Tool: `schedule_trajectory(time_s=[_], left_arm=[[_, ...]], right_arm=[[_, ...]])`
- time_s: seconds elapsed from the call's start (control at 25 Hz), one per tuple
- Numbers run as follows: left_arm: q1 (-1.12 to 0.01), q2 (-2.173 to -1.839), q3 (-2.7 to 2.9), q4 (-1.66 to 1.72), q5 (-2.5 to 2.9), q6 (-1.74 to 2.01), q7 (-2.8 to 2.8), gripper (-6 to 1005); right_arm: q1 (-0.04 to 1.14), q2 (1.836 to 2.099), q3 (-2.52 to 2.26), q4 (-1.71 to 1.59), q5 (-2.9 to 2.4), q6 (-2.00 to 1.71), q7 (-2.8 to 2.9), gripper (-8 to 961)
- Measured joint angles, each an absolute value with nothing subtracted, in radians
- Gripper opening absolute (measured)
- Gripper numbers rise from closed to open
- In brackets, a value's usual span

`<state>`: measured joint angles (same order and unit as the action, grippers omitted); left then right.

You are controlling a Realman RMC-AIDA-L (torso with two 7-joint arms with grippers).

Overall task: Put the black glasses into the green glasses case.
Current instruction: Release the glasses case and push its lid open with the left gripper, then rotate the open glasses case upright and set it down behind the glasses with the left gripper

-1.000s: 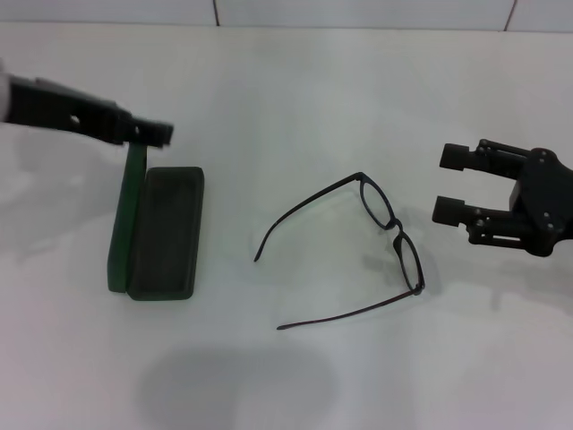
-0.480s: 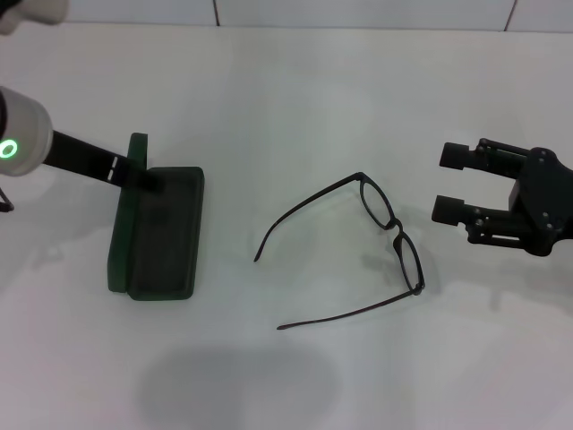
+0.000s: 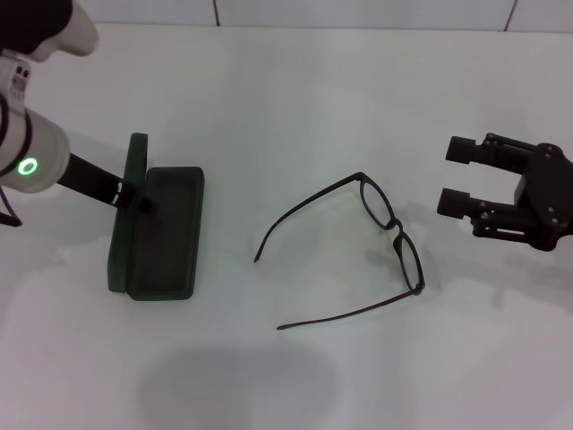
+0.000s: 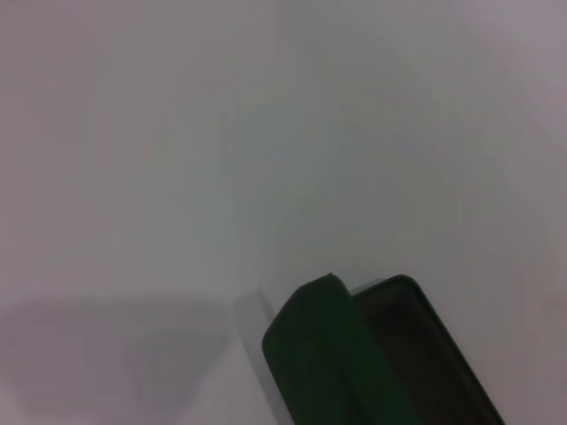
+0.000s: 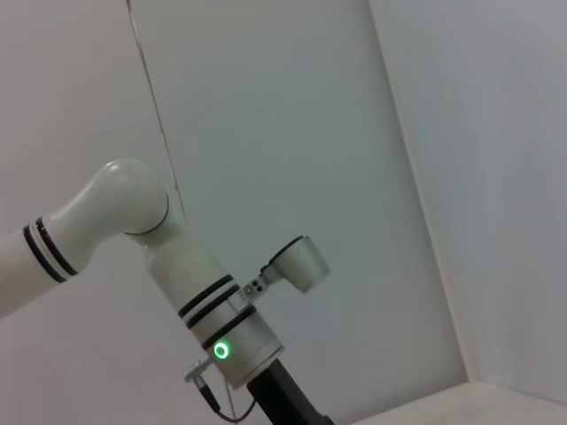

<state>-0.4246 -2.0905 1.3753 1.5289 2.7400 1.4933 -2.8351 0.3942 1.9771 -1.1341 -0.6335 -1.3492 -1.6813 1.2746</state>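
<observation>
Black glasses (image 3: 380,235) lie untouched at table centre; green glasses case (image 3: 159,229) open at nine o'clock, left gripper (image 3: 134,195) at its lid, fingers unreadable. Right gripper (image 3: 458,177) at three o'clock, claw spread, empty. Next, likely: right reaches in for the frame.

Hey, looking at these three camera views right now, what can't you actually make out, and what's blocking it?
- Left gripper, head view: whether its fingers are open or shut at the green glasses case; its own dark body hides them.
- Case, left wrist view: only one end shows; the rest is cut off by the picture edge.
- Black glasses and right gripper: absent from both wrist views; the right wrist view shows only the left arm and wall.
</observation>
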Motion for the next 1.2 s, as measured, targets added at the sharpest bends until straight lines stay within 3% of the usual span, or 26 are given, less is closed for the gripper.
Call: schedule_trajectory(time_s=[0.4, 0.8, 1.0, 1.2], left_arm=[[-0.431, -2.088, 1.385, 1.536, 2.737, 1.5, -2.823, 342], [-0.438, -2.088, 1.386, 1.615, 2.737, 1.507, -2.789, 194], [-0.47, -2.089, 1.443, 1.681, 2.732, 1.438, -2.612, 214], [-0.499, -2.091, 1.593, 1.628, 2.73, 1.217, -2.379, 234]], right_arm=[[0.389, 1.981, -1.13, -0.632, -1.35, -1.686, 1.275, 766], [0.39, 1.973, -1.131, -0.632, -1.358, -1.768, 1.257, 765], [0.404, 1.961, -1.132, -0.64, -1.424, -1.997, 1.199, 764], [0.409, 1.967, -1.135, -0.634, -1.456, -2.084, 1.199, 764]])
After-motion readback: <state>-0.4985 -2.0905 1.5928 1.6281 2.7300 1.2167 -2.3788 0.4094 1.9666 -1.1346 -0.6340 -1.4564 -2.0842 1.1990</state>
